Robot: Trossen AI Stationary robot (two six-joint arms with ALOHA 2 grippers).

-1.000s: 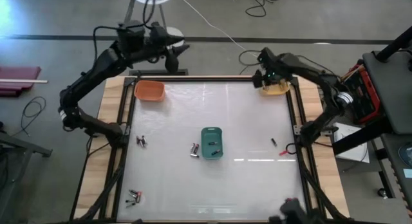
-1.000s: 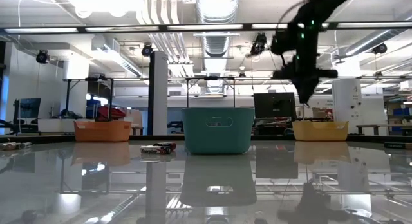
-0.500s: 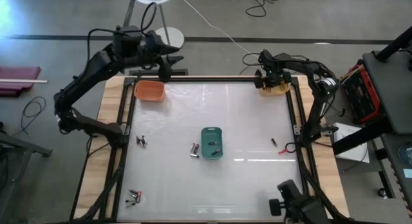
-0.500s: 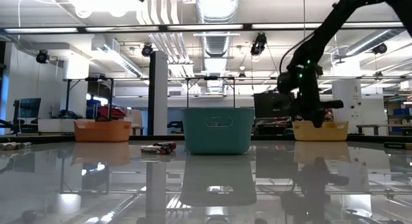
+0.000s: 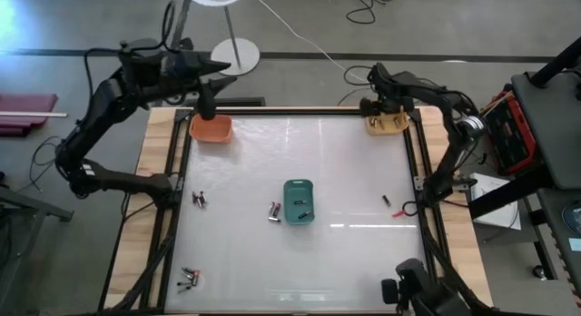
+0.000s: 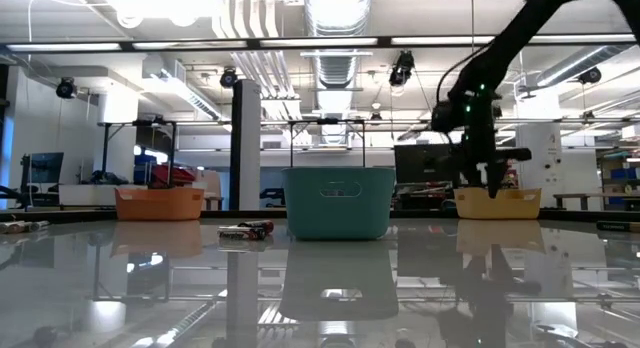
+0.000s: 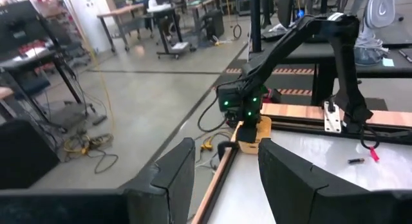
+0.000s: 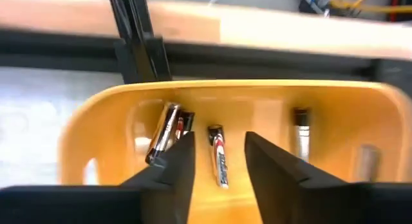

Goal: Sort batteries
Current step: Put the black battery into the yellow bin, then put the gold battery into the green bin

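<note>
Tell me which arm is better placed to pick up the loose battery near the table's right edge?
Right, probably. The right gripper hovers over the yellow bin, same side as that battery; the left gripper is far across.

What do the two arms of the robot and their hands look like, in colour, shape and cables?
Both arms are dark, nearly black, built of slim jointed segments with black cables looping along them. The left hand ends in two broad, flat, dark fingers with angled tips. The right hand has the same two dark, wedge-shaped fingers. Small green lights glow on the right arm near its wrist.
</note>
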